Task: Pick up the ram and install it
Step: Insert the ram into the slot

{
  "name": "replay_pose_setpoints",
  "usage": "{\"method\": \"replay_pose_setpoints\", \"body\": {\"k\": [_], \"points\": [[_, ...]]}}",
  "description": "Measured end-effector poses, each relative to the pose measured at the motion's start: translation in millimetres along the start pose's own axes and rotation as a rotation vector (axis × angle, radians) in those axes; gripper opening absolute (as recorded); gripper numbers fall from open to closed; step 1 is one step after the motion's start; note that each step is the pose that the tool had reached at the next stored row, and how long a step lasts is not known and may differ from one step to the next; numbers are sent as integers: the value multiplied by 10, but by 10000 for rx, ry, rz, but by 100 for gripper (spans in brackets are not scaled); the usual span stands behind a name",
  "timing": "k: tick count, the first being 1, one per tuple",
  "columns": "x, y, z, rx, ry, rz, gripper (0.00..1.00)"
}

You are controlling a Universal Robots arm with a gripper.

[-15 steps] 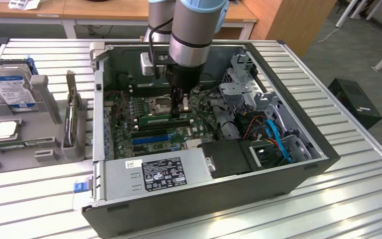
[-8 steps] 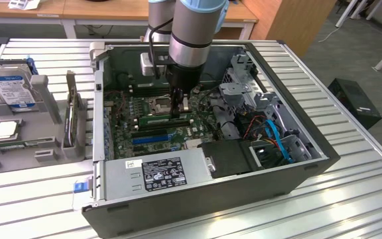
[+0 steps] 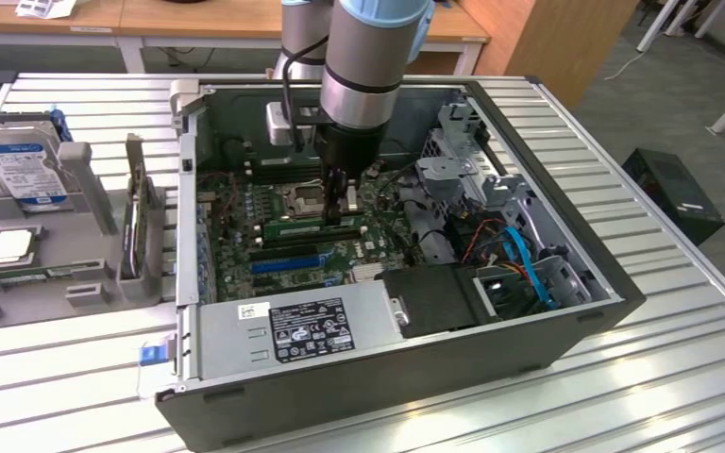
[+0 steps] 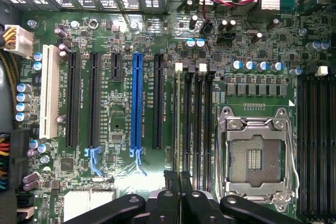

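Observation:
The ram (image 3: 297,227) is a thin green stick lying along a black memory slot on the motherboard (image 3: 243,255), inside the open computer case (image 3: 589,311). My gripper (image 3: 339,209) reaches straight down onto it nearer one end, next to the CPU socket (image 3: 302,198). In the wrist view the ram (image 4: 179,124) appears edge-on as a narrow strip running between the white slot latch (image 4: 179,67) and my black fingertips (image 4: 171,182). The gripper (image 4: 178,182) is shut on the stick's top edge. How deep the stick sits in the slot cannot be told.
More black memory slots (image 4: 202,124) lie beside it, with the open CPU socket (image 4: 255,156) just past them. A blue expansion slot (image 4: 137,103) and a power supply (image 3: 306,330) are nearby. Outside the case, a grey rack holds a hard drive (image 3: 20,165) and an upright card (image 3: 140,222).

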State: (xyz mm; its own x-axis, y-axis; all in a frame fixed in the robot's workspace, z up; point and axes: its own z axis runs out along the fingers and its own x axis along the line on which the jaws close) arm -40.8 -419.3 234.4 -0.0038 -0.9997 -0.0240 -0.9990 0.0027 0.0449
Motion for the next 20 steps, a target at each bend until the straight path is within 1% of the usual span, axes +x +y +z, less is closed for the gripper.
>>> {"method": "replay_pose_setpoints", "body": {"k": [20], "points": [[-8,4,15,1,1,8,12]]}}
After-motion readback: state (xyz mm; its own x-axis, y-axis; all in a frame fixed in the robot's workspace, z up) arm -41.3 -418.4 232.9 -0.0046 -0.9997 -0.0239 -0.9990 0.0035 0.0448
